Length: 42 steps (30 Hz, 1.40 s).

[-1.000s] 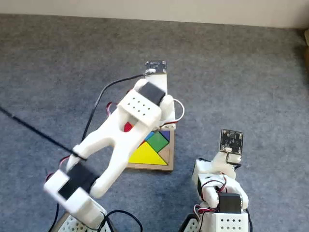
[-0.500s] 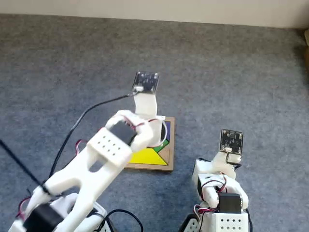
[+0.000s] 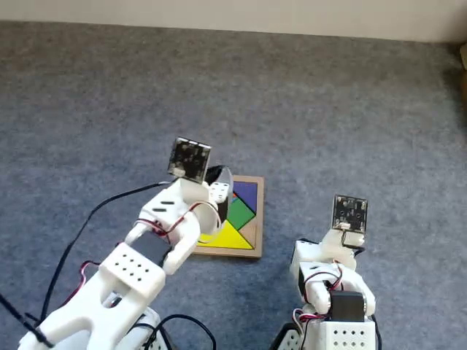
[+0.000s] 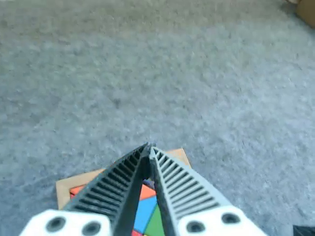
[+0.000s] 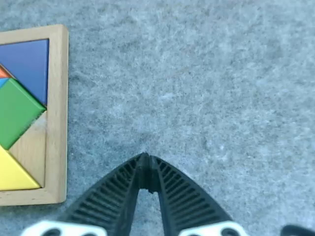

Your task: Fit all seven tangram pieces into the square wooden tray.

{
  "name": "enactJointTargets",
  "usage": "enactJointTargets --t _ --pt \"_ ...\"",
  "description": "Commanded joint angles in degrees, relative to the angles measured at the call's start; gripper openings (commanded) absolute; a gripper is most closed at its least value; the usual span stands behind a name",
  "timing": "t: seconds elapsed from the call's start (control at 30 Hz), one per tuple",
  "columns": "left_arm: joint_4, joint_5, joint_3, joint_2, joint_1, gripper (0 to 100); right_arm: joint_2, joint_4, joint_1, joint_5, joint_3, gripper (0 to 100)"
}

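The left arm and right arm are white plastic, with black motors, red cables and black ribbed fingers.

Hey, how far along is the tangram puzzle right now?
All done: the blue triangle, green piece and yellow triangle sit in the wooden tray. Nothing is in hand: the left gripper and right gripper are both shut and empty. Left to do: nothing.

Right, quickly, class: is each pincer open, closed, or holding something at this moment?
Left pincer: closed, holding nothing.
Right pincer: closed, holding nothing.
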Motion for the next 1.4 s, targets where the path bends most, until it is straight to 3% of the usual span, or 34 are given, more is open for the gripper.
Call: enactJointTargets --t 0.0,0.27,0.43,0.53,0.63,0.83,1.07,1.2,1.37 --pt "-2.0 -0.6 0.0 -2.5 -1.0 1 -0.6 -1.0 0.7 0.4 7.1 0.6" --pt "-1.9 -0.7 0.2 -4.3 -2.2 1 -0.6 -1.0 0.7 0.4 7.1 0.6" --pt "-1.9 -1.0 5.0 -16.7 -6.2 1 -0.6 -1.0 0.7 0.4 7.1 0.6" --pt "-1.1 -6.6 7.6 -25.0 -8.3 1 -0.6 -1.0 0.7 0.4 7.1 0.6" --pt "5.2 -10.5 8.1 -32.0 -11.2 1 -0.6 -1.0 0.7 0.4 7.1 0.6" --pt "18.1 -10.5 10.4 -43.6 -19.9 1 -0.6 -1.0 0.7 0.4 7.1 0.6" --pt "22.6 -10.7 21.6 -57.0 -28.0 1 -0.6 -1.0 0.7 0.4 7.1 0.6" --pt "23.8 -10.7 24.6 -55.5 -31.9 1 -0.6 -1.0 0.7 0.4 7.1 0.6" --pt "31.5 -10.7 24.6 -55.2 -35.7 1 -0.6 -1.0 0.7 0.4 7.1 0.6"
